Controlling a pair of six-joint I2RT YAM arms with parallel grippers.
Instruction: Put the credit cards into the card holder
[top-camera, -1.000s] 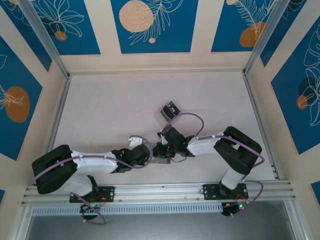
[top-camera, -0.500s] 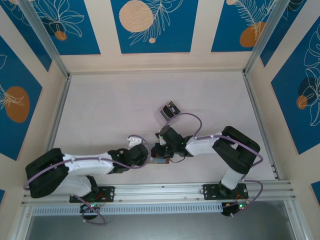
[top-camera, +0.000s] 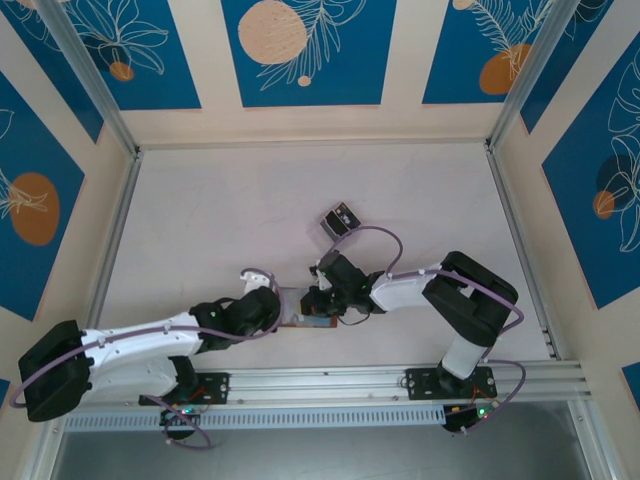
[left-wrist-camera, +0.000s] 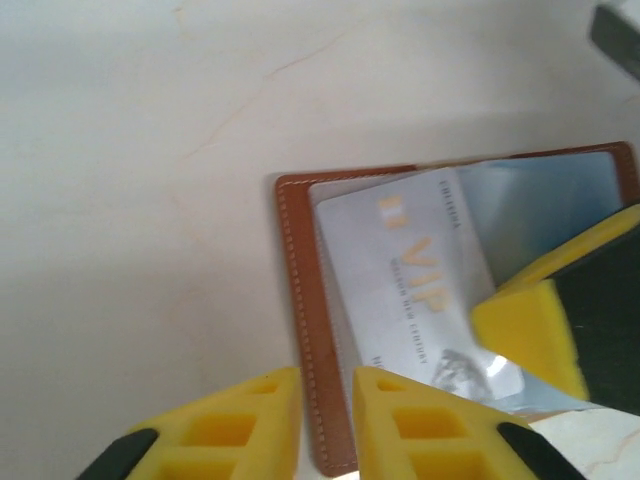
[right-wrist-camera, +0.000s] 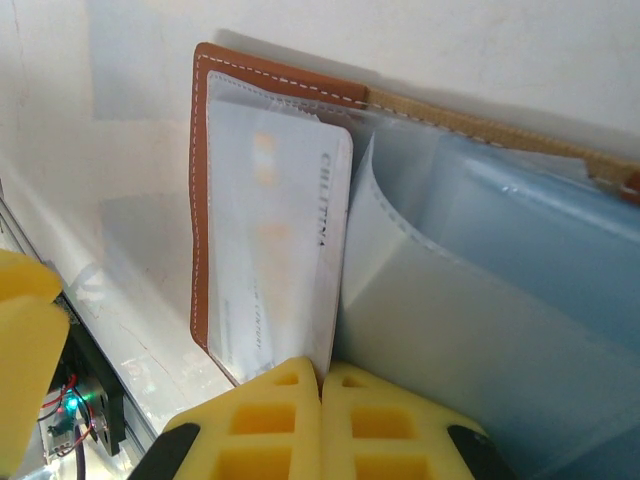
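At the near middle of the bench (top-camera: 220, 220), the right fingers (right-wrist-camera: 305, 405) are clenched pad to pad over the open holder (right-wrist-camera: 200, 180). A clear sleeve (right-wrist-camera: 400, 300) and the corner of a card (right-wrist-camera: 270, 240) run up to their seam. Whether anything thin is nipped there I cannot tell. The left fingers (left-wrist-camera: 280, 415) stand nearly together with a slim gap. The holder's brown stitched edge (left-wrist-camera: 298, 300) lies in line with that gap, but I cannot tell whether they pinch it.

The holder lies flat and open, with a brown leather rim, pale stitching and pale grey-blue sleeves inside. The card (left-wrist-camera: 420, 280) is silvery with faint gold "VIP" lettering. It lies tilted on the leaf beside the brown rim, its lower corner under one yellow pad of the right fingers (left-wrist-camera: 525, 330).

From above, the holder (top-camera: 297, 308) sits between the two sets of fingers. A dark thing (top-camera: 340, 218) stands well apart, farther back.

Compared with a second ago, the left arm (top-camera: 130, 345) is raised higher and farther left. Its fingers have drawn back leftward, so more of the holder's pale inside shows. The right arm (top-camera: 400, 290) and the dark thing are where they were.
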